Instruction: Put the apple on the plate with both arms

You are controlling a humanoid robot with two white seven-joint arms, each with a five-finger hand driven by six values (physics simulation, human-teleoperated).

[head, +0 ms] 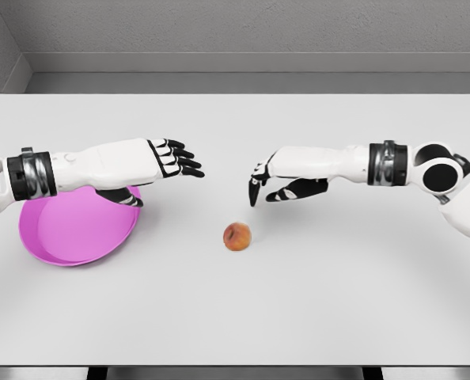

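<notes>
Both hands are being held above the table (pixel 314 301), and nothing is being gripped by either. Above and to the right of the apple (pixel 236 236), the right hand (pixel 278 184) is being held with its fingers loosely spread and drooping toward the surface, apart from the fruit. The apple is lying on the bare white table, near the middle, touched by neither hand. The left hand (pixel 176 158) is being held farther off, up and to the left of the apple, with its dark fingers stretched out flat and pointing toward the right hand. Its forearm is being carried over the upper rim of the pink plate (pixel 73 233). The plate is resting on the table well to the left of the apple, and nothing is being held inside it.
</notes>
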